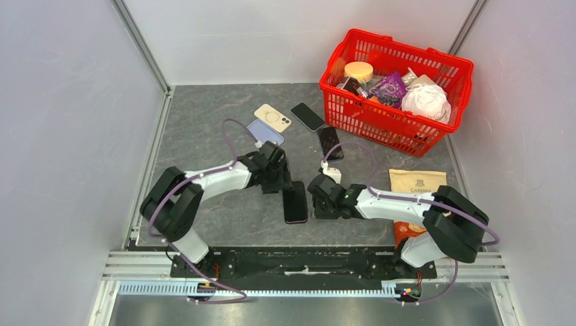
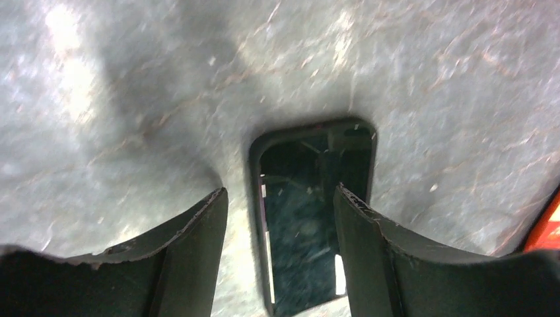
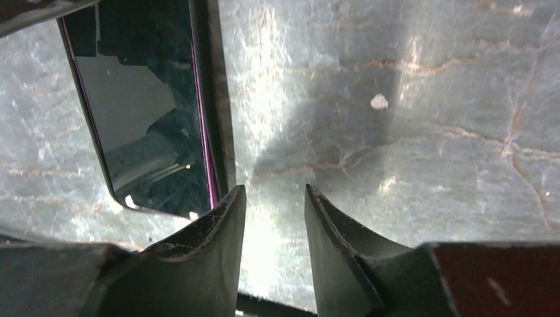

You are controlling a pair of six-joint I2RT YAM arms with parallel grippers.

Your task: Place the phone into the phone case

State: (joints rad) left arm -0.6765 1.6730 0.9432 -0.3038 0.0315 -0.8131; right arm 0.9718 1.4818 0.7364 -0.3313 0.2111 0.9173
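Observation:
A dark phone with a purple edge [image 1: 295,202] lies flat in a black phone case between my two grippers. In the left wrist view the case rim [image 2: 255,198] frames the phone's screen [image 2: 304,231]. My left gripper [image 1: 283,180] hovers over its far end with fingers apart and empty [image 2: 280,191]; its right finger [image 2: 376,257] overlaps the phone's right edge. My right gripper [image 1: 316,197] is just right of the phone, narrowly open and empty [image 3: 275,188]. The phone [image 3: 145,112] and case rim [image 3: 212,99] show beside its left finger.
At the back lie a cream case [image 1: 272,117], a lavender one [image 1: 265,132] and two dark phones [image 1: 308,116] [image 1: 331,142]. A red basket [image 1: 353,112] of goods stands back right. A tan snack bag [image 1: 417,181] and an orange packet [image 1: 406,231] lie by the right arm.

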